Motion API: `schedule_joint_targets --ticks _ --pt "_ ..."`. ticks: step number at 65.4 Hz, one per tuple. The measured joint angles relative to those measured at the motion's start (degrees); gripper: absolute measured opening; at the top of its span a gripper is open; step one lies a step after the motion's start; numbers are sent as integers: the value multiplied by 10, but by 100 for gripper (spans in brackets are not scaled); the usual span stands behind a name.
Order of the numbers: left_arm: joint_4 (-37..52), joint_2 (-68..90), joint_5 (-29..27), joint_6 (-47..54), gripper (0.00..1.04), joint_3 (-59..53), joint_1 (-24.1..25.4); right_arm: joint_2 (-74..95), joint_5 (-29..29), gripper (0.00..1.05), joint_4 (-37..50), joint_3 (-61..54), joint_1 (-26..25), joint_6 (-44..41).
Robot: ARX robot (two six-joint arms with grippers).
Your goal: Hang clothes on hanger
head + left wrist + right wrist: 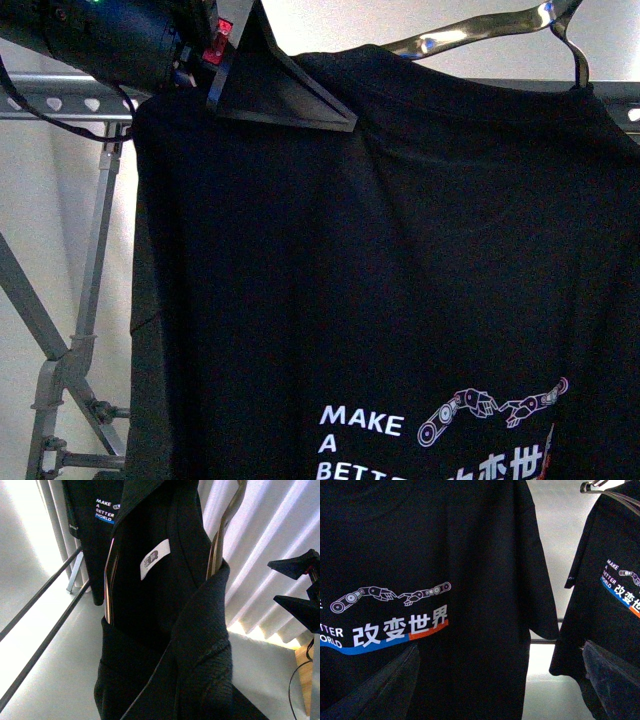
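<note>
Black T-shirt (pixel 380 260) filling the front view, draped on a chrome wire hanger (pixel 470 35) at upper right, before the grey rack (pixel 60 95) rail crossing the top. Left arm (pixel 90 35) reaching in from upper left, one dark finger at the shirt's shoulder. Right gripper (pixel 272 581) fingers (pixel 300 562) spread at the right edge of the left wrist view, nothing between. Right gripper (pixel 498 647) fingers (pixel 385 685) blurred, wide apart at the lower corners, facing the print. Second T-shirt (pixel 610 595) hanging at right.
</note>
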Motion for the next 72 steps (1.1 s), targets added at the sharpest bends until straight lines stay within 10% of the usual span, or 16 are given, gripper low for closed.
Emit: schedule_joint_targets --ticks 11,17,27,42,72 --pt "0 0 -1 -2 6 0 -2 280 -470 97 191 133 -238 -103" --pt "0 0 -1 -2 6 0 0 465 -595 97 168 302 -269 -214" --pt "0 -1 -2 -2 6 0 2 644 -628 97 -15 511 -236 -461" --pt "0 -1 -1 -2 6 0 -1 795 -523 97 -205 702 -168 -798" --pt "0 -1 -2 -2 6 0 1 956 -408 97 -200 873 -82 -832"
